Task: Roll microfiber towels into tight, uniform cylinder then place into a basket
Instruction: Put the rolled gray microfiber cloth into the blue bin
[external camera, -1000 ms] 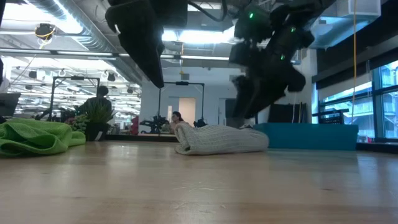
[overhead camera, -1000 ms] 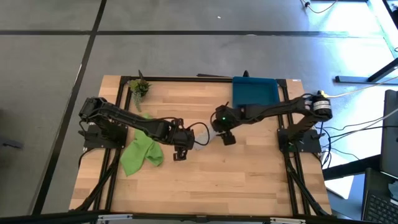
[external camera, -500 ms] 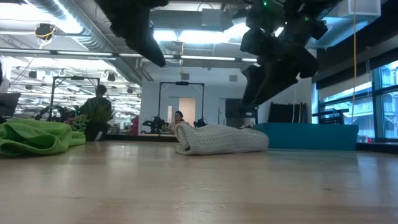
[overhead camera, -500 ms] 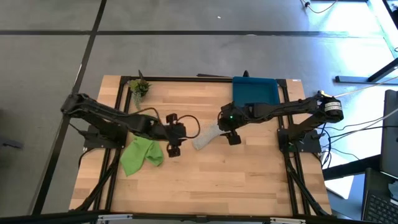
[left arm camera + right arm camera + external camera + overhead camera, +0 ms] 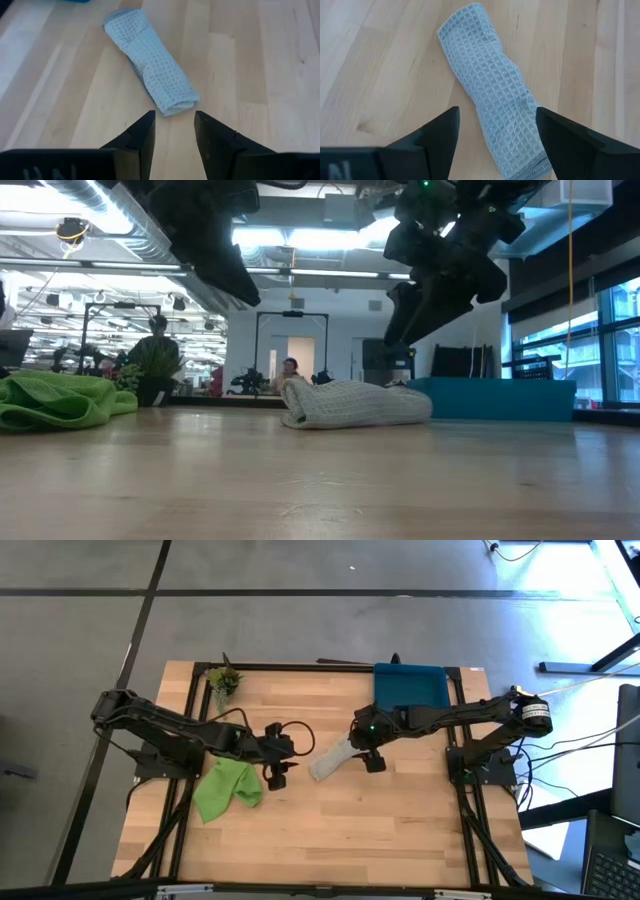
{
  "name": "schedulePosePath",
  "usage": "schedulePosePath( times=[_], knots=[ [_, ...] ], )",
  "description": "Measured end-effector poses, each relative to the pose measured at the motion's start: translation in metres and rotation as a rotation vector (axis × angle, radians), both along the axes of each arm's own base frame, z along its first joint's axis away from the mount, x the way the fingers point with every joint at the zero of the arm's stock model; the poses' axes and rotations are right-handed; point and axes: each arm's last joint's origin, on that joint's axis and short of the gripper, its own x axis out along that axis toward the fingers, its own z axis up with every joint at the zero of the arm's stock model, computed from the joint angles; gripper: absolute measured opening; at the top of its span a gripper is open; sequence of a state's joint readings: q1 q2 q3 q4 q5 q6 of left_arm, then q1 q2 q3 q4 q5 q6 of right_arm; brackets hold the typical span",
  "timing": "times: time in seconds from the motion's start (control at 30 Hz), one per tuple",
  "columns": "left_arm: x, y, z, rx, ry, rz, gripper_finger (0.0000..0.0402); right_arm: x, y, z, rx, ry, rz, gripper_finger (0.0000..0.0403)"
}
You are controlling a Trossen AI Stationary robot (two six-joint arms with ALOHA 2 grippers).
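The grey microfiber towel (image 5: pixel 332 758) lies rolled into a cylinder on its long side on the table's middle, slanting; it also shows in the left wrist view (image 5: pixel 150 60) and right wrist view (image 5: pixel 490 85). The lime green towel (image 5: pixel 228 788) lies crumpled at the left. The dark-blue basket (image 5: pixel 410 687) stands at the far edge. My left gripper (image 5: pixel 275 775) hangs open, short of the roll's left end. My right gripper (image 5: pixel 372 762) hangs open above the roll's right end (image 5: pixel 400 405), clear of it.
A small potted plant (image 5: pixel 224 680) stands at the far left corner. Bare wood lies toward the near edge. People and equipment show in the room beyond the table in the low view.
My left gripper has risen a little and tipped to a flatter slant. My right gripper has risen a little off the roll. The roll, earlier half hidden between the grippers, now lies in plain view and has not moved.
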State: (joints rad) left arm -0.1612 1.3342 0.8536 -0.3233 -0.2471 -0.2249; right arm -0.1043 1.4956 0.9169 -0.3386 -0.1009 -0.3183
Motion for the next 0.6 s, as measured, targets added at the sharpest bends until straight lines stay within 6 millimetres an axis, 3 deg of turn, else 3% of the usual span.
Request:
schedulePosePath(
  times=[0.6],
  knots=[
    [0.0001, -0.0001, -0.0002, 0.001, 0.0, 0.001, 0.0125, 0.0034, 0.0001, 0.0027, 0.003, -0.046, 0.01, 0.0261]
  ],
)
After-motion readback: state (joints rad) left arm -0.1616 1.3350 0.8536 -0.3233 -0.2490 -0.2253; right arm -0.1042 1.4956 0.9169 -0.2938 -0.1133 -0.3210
